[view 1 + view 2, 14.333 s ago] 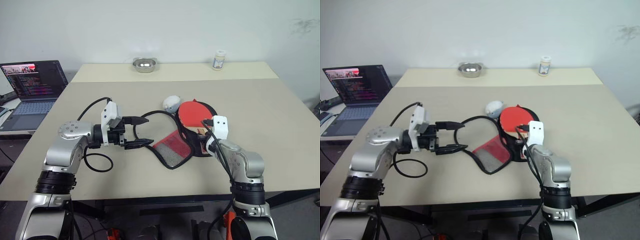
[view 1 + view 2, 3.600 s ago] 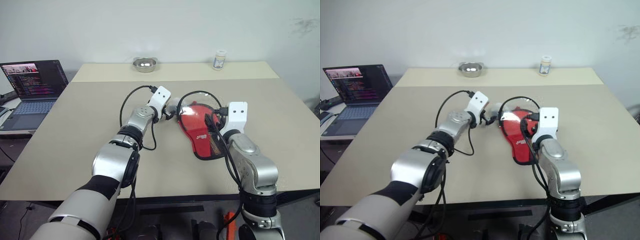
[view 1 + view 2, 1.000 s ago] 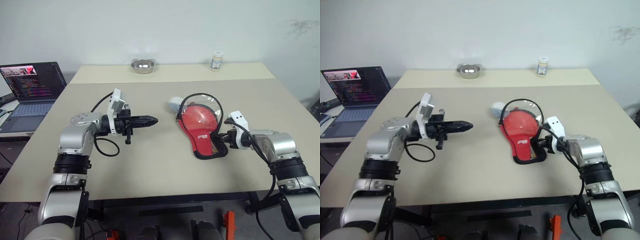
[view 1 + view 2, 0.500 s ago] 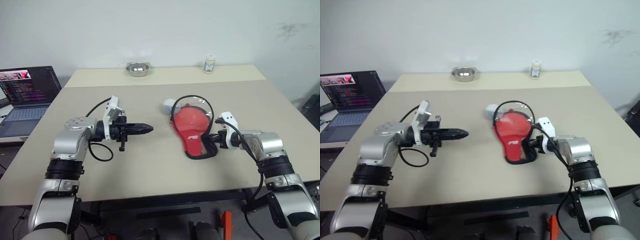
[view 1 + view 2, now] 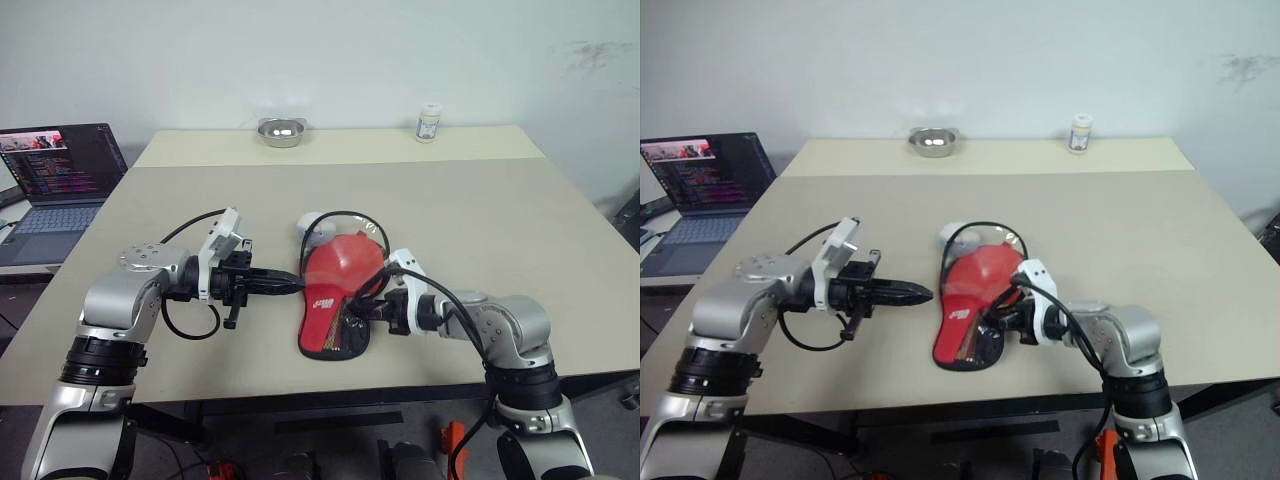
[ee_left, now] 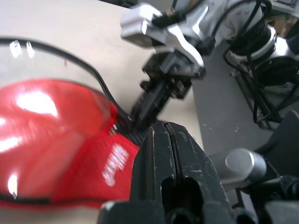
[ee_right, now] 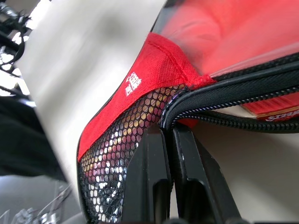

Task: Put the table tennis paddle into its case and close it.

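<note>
Beige bench (image 5: 500,220) carries the case (image 5: 330,300) near its front edge, long axis running front to back with the table tennis paddle (image 5: 345,262) inside, as the right claw (image 5: 375,309) pinches its handle-end zip edge and the clenched, empty left claw (image 5: 285,284) points in from the opposite side.

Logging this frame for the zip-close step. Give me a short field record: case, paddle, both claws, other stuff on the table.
case: red side up, lies on the table between the two arms
zip: handle-end edge gapes, not fully closed
paddle: inside the case, its red face shows through the clear panel
left claw: shut, tip at the case's left edge, holds nothing
right claw: shut on the case's zipped black edging at the handle end
whitish object: touching the case's far end
far table: metal bowl, small jar
laptop: open, off to the robot's left
</note>
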You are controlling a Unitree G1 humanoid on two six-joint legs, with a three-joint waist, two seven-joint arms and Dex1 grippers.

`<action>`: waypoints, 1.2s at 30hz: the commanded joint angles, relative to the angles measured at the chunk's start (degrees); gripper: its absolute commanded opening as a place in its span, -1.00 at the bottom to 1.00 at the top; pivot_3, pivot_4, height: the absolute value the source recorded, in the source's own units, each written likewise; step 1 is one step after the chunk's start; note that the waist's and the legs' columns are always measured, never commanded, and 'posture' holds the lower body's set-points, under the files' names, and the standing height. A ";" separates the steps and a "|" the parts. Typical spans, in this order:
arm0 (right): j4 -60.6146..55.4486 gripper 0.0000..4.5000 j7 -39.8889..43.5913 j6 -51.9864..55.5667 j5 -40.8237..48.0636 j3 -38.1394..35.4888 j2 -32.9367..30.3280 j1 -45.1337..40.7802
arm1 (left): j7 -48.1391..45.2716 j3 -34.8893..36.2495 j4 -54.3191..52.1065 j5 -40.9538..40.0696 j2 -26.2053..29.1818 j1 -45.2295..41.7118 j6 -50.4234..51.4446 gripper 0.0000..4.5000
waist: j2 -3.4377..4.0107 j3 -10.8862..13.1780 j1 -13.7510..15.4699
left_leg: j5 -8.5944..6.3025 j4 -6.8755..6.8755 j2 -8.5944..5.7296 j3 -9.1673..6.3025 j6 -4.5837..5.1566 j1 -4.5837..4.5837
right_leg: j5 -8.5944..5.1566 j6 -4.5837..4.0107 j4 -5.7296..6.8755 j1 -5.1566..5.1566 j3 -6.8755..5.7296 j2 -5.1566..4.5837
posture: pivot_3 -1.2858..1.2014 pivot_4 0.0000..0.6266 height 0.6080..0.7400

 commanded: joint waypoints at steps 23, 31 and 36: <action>-4.16 -0.99 -1.45 1.31 4.54 -1.79 -11.82 2.20 | 0.91 -0.61 -1.39 -1.64 0.74 1.40 -1.43 -1.00 | 0.00 0.00 0.40 | -0.04 0.00 0.01 -0.01 0.07 0.15 | -0.01 0.00 -0.04 0.20 -0.04 0.02 | 0.03 -0.52 1.00; -8.21 -0.20 -5.05 5.06 5.28 -5.02 -10.97 3.41 | 1.06 -0.47 -0.81 -1.61 0.60 2.20 -2.79 -1.00 | 0.00 0.00 0.56 | -0.04 0.00 0.01 -0.02 0.07 0.16 | -0.01 0.00 -0.04 0.21 -0.04 0.02 | 0.03 -0.52 1.00; -13.19 0.47 -6.58 6.27 4.44 -4.57 -14.11 5.19 | 1.37 -0.25 -0.63 -1.54 0.34 2.85 -3.48 -1.00 | 0.00 0.00 0.71 | -0.04 -0.01 0.01 -0.03 0.07 0.15 | -0.01 0.00 -0.05 0.22 -0.06 0.01 | 0.03 -0.52 1.00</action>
